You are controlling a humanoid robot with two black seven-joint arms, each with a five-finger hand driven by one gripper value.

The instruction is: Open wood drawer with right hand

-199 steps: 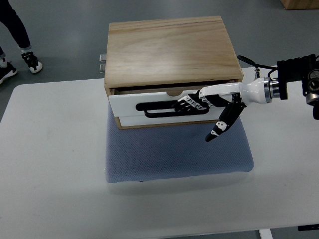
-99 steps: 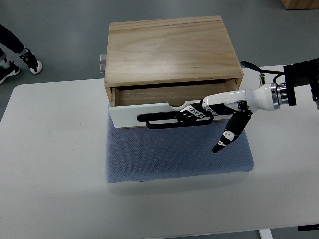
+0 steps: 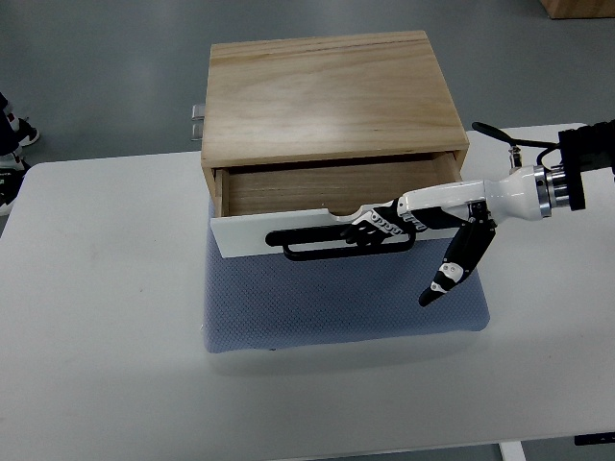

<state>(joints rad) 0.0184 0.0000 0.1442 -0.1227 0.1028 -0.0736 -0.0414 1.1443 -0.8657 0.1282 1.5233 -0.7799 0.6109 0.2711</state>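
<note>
A light wood drawer box (image 3: 332, 96) stands at the back of the table on a blue-grey mat (image 3: 346, 298). Its drawer, with a white front (image 3: 255, 238) and a black bar handle (image 3: 307, 246), is pulled well out, and the bare wooden inside (image 3: 327, 187) shows. My right hand (image 3: 380, 229) reaches in from the right edge, its fingers curled around the right part of the handle. The thumb (image 3: 456, 269) hangs down over the mat, off the handle. The left arm is out of sight.
The white table (image 3: 96, 317) spreads to the left and in front of the mat. A person's shoe (image 3: 8, 154) shows on the floor at the far left edge. A cardboard box corner (image 3: 581, 8) sits at the top right.
The right hand has drawn the drawer out toward me by its handle, and the opening is much wider than a second ago. The person's feet have moved left, mostly out of frame.
</note>
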